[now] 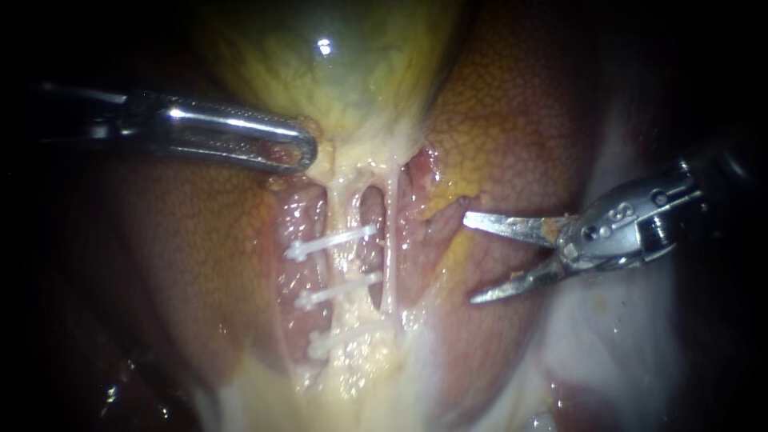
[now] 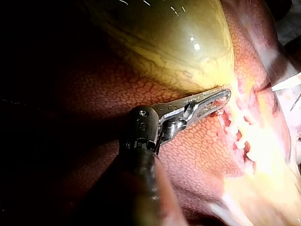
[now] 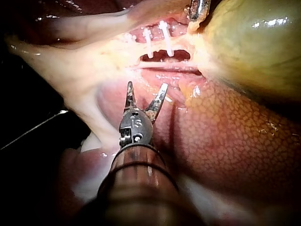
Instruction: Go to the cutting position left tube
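Closest to the lens: right instrument [image 1: 470, 258], entering from the right edge over pale, glistening tissue. Ends in two slim pointed blades, spread in a wide V with nothing between them. Hovers over pink liver [image 1: 520, 104], tips aimed toward the tubes but touching neither. From the right wrist camera, same open V, just short of the nearer thin strand.

Further in: left instrument [image 1: 304, 154], entering from the left edge. Rounded, windowed jaws clamped on the narrow lower end of the gallbladder [image 1: 336, 72], with yellowish tissue pinched between them. Sits just above the top of the tubes.

Left tube [image 1: 342, 212]: a pale, fairly broad band running down from the gallbladder's neck at mid-view. Crossed by three white clips [image 1: 336, 290], stacked one below another, each slightly tilted. Well apart from the open blades.

Right tube [image 1: 392, 240]: a thinner strand just beside the left tube, parted from it by dark slit-like gaps. Lies between the left tube and the blades.

Mottled reddish-brown liver on both sides.
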Action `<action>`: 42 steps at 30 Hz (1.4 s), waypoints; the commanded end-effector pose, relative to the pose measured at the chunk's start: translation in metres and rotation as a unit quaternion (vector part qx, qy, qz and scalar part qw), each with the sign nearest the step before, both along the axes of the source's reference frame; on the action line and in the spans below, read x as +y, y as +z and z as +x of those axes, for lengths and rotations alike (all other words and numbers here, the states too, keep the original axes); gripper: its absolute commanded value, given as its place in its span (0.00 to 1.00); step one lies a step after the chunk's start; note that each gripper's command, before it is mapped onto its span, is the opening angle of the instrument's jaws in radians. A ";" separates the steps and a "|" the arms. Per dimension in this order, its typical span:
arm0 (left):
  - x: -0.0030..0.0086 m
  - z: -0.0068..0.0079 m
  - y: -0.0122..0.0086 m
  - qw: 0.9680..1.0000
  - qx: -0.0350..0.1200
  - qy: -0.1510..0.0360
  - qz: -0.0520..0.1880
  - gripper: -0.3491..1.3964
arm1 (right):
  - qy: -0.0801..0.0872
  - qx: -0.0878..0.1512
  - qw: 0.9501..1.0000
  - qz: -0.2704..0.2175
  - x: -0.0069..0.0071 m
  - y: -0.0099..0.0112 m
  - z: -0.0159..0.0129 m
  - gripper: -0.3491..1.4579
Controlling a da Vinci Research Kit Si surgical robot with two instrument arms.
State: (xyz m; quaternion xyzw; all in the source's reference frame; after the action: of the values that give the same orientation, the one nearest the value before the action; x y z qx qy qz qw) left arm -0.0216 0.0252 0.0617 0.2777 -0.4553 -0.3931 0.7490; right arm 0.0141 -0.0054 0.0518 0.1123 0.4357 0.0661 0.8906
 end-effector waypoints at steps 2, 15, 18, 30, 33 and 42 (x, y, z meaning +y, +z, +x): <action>0.0000 0.0002 -0.0003 1.000 -0.001 0.000 0.001 0.00 | 0.000 0.001 1.000 0.001 0.0000 0.0000 0.0000 0.98; 0.0026 0.0048 -0.0073 1.000 0.005 -0.016 0.011 0.00 | -0.004 0.004 1.000 0.005 0.0001 0.0001 0.0001 0.98; 0.0027 0.0052 -0.0080 1.000 0.004 -0.020 0.011 0.00 | -0.015 0.015 1.000 0.017 0.0002 0.0001 0.0005 0.98; 0.0023 0.0049 -0.0076 1.000 0.005 -0.021 0.010 0.00 | -0.021 0.111 0.988 0.109 0.0011 0.0002 0.0044 0.96; 0.0022 0.0049 -0.0076 1.000 0.005 -0.022 0.009 0.00 | -0.018 0.127 0.983 0.130 0.0014 0.0005 0.0054 0.96; 0.0021 0.0047 -0.0075 1.000 0.006 -0.022 0.009 0.00 | -0.022 0.153 0.973 0.173 0.0024 0.0021 0.0076 0.96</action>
State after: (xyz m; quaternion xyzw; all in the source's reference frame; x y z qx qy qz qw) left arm -0.0168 0.0273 0.0542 0.2720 -0.4535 -0.4152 0.7402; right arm 0.0219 -0.0030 0.0541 0.2857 0.5471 0.1036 0.7800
